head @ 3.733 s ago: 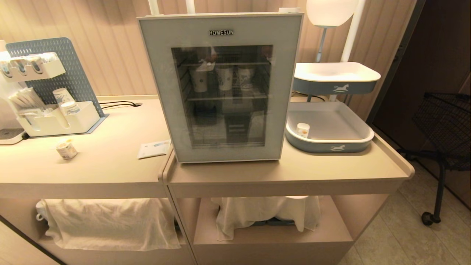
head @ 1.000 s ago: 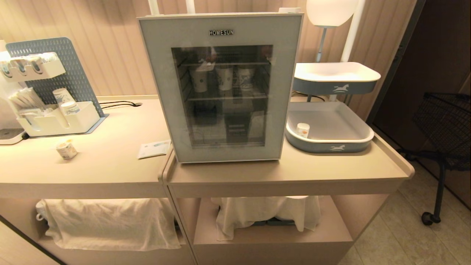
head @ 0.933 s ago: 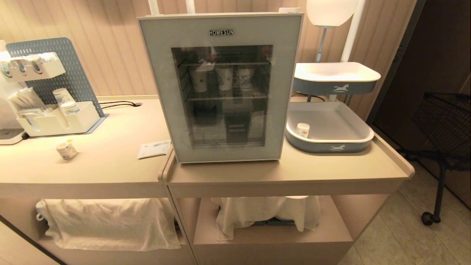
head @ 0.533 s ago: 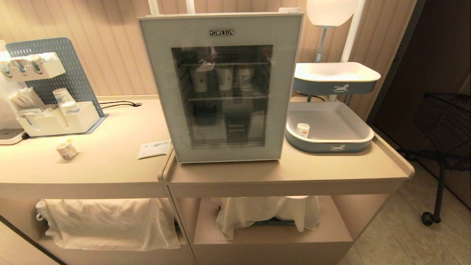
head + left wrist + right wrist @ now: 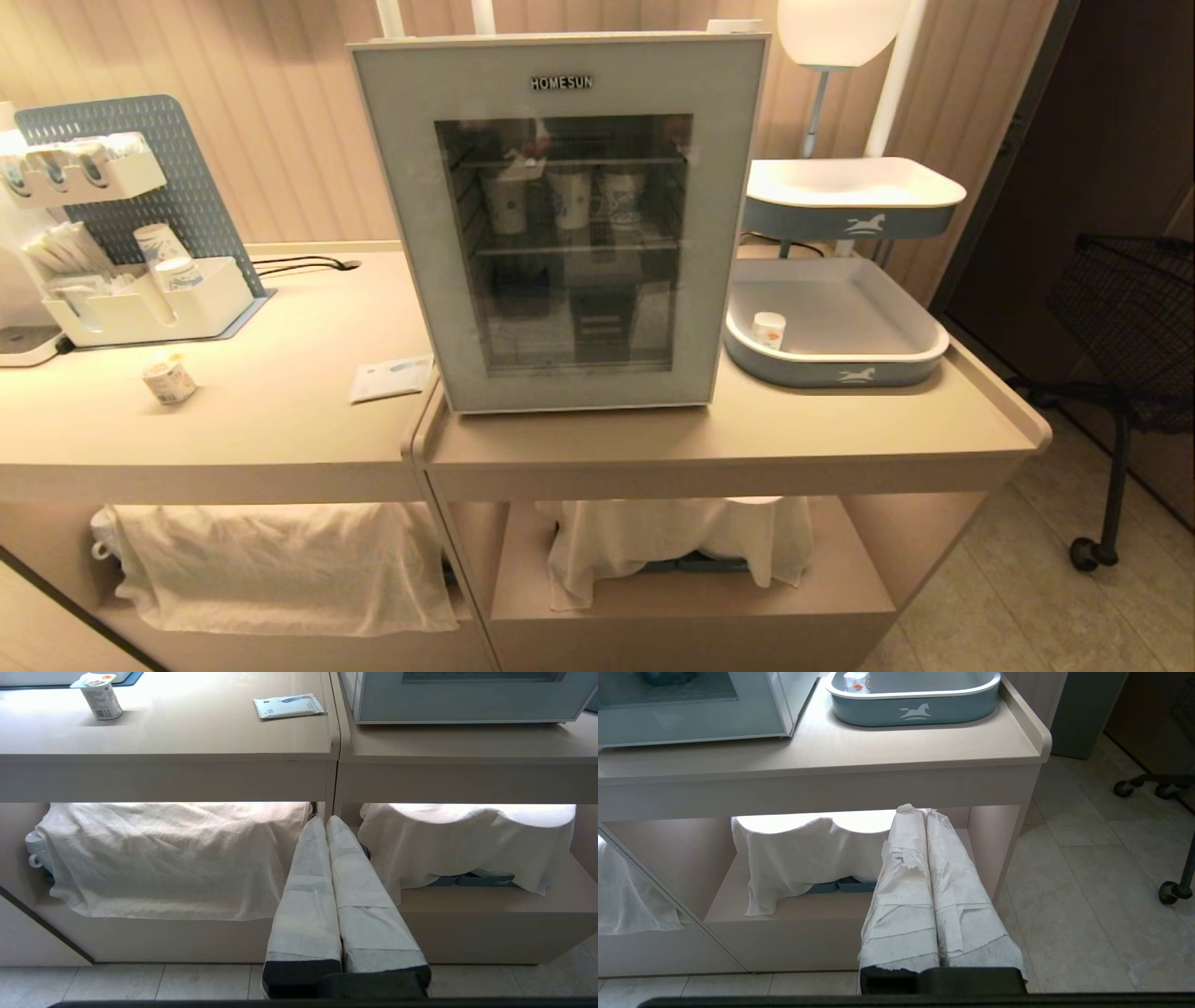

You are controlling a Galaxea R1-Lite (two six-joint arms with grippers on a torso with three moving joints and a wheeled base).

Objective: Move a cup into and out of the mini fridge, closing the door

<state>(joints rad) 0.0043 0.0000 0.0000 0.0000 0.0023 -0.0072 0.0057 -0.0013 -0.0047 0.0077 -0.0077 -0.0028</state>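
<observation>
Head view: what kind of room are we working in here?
Probably a hotel-style refreshment counter: a glass-door mini fridge stocked with paper cups, a pegboard organizer of sachets, and a two-tier serving tray.

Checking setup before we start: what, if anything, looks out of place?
Little stands out. A flat white paper packet lies loose and askew at the countertop seam, beside the closed white mini fridge. The small white foil-lidded cup stands upright.

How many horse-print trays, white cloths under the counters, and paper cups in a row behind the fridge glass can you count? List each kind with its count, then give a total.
Horse-print trays: 2, the upper tray and the lower tray
White cloths: 2, the left cloth and the right cloth
Paper cups behind the door glass: 3
Total: 7
</observation>
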